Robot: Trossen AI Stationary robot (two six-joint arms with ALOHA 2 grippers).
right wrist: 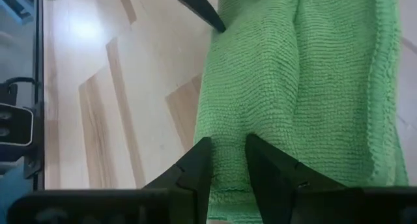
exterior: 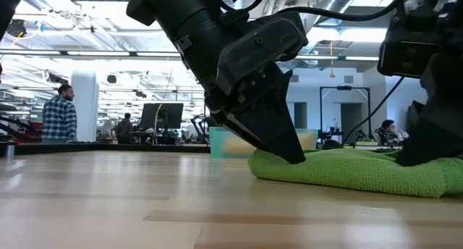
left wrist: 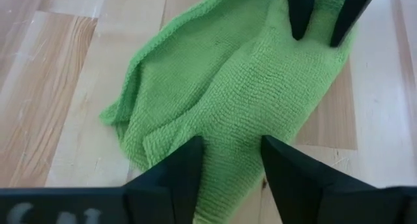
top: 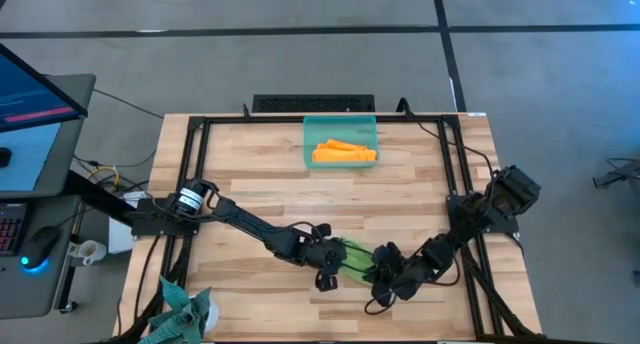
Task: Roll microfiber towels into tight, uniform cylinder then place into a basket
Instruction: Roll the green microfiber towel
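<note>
Lime green microfiber towel (top: 358, 260) lies loosely bunched on the light wooden table (top: 260, 174), near its front edge, between both grippers. Left gripper (left wrist: 229, 160) has its fingers spread, tips resting on one end of the cloth. Right gripper (right wrist: 228, 157) pinches a fold at the opposite end. Bright orange towel (top: 343, 152) lies folded inside the translucent teal plastic basket (top: 310, 131) at the far edge.
</note>
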